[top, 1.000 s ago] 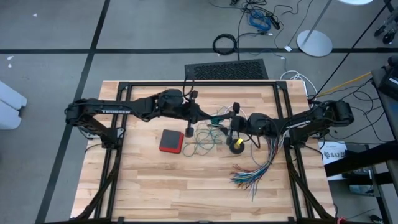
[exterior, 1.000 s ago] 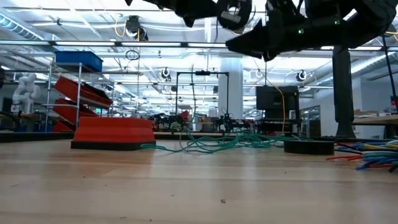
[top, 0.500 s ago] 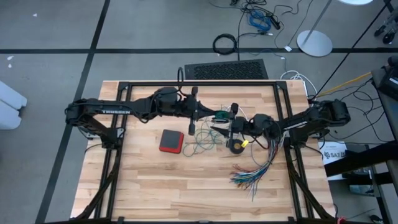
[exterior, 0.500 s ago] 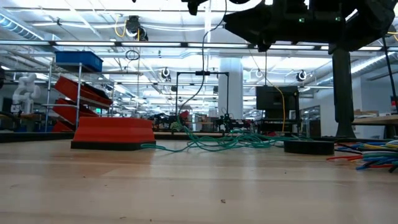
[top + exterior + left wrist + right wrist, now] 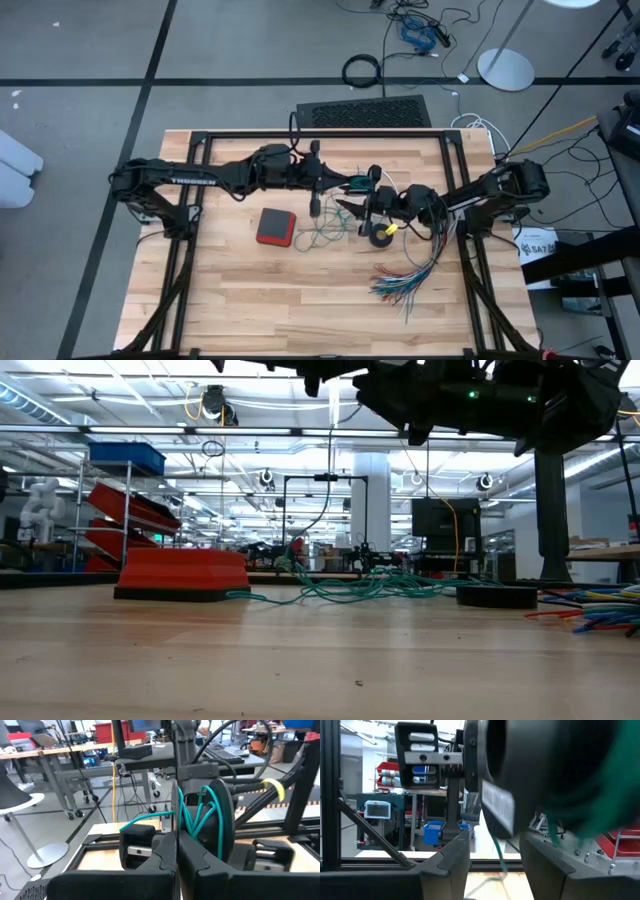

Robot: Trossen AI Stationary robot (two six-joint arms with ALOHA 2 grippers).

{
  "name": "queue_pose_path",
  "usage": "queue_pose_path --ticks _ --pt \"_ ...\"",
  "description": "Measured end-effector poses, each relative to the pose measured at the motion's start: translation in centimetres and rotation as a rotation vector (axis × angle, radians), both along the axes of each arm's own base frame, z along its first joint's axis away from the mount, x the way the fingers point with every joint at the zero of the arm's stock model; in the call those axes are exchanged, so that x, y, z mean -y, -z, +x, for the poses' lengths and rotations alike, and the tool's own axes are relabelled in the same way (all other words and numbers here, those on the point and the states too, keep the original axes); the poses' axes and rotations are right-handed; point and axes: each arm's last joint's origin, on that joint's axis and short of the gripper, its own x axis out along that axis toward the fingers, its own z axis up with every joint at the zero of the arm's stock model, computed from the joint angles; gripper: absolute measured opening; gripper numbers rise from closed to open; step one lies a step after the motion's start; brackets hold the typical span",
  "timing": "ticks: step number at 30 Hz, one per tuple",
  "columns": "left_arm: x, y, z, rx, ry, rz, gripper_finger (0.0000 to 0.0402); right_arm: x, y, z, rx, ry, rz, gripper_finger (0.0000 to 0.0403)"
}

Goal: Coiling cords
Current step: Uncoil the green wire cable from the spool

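Wooden counter carries the teal-green cord, tangled near its middle and rising to the left end effector, whose fingers are pressed together on the rim of the dark spool it is wound on. Facing it, the right end effector has its fingers apart. A red block lies just beside the tangle.

Odds and ends on my wooden table

On my table a flat red block lies left of the middle. A small black ring sits flat nearer the right edge, and just beside it, toward the front right corner, a bundle of multicoloured wires fans out. Beyond the back edge, a black grated panel lies on the floor.
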Motion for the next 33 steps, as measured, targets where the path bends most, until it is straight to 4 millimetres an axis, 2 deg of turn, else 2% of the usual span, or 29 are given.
queue_pose_path --ticks 3,9,12,16,24,28,33 --pt "-0.1 0.5 0.5 0.004 -0.002 0.000 0.0000 0.0 -0.1 0.3 -0.001 0.011 0.008 0.0122" --pt "-0.1 0.6 0.7 0.012 -0.010 0.002 0.0000 0.1 0.3 0.3 -0.036 0.044 0.029 0.0036" --pt "-0.1 0.7 0.7 0.004 -0.011 0.001 0.0000 0.1 0.5 0.2 -0.046 0.047 0.016 0.0014" --pt "-0.1 0.9 0.6 -0.020 -0.022 0.000 0.0000 0.2 0.6 0.2 -0.053 0.082 0.019 0.0019" --pt "-0.2 1.0 0.6 -0.035 -0.028 -0.001 0.0000 0.3 0.8 0.2 -0.073 0.093 0.036 0.0085" --pt "-0.2 1.0 0.6 -0.038 -0.047 0.001 0.0000 0.3 1.0 0.2 -0.090 0.114 0.042 0.0085" --pt "-0.2 1.0 0.6 -0.038 -0.050 0.002 0.0000 0.3 1.0 0.3 -0.098 0.119 0.042 0.0068"
